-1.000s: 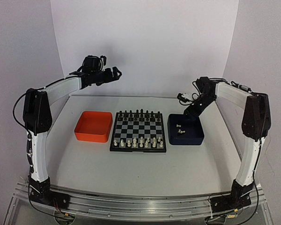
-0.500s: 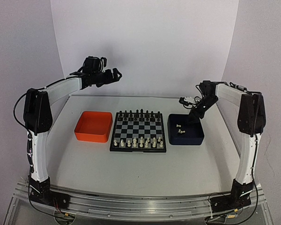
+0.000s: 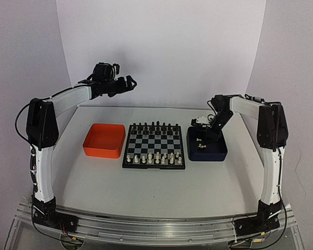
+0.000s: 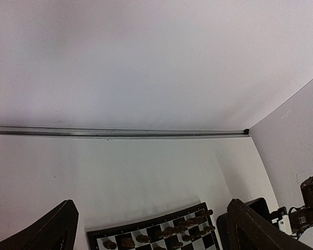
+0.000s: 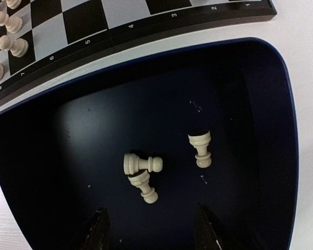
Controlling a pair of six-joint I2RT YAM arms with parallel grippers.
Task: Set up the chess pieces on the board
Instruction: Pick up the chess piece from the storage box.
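Chess pieces (image 5: pixel 141 164), three, lie in the blue tray (image 5: pixel 94 130) beside the board (image 5: pixel 83 21); right gripper (image 5: pixel 152 229) spread over them, left gripper (image 4: pixel 154 229) spread wide.

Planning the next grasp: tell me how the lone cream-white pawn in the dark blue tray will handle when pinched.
The tiny cream-white pawn lies on its side in the dark blue square tray; its round base suggests it may roll if nudged. It looks light and could slip from the right gripper.
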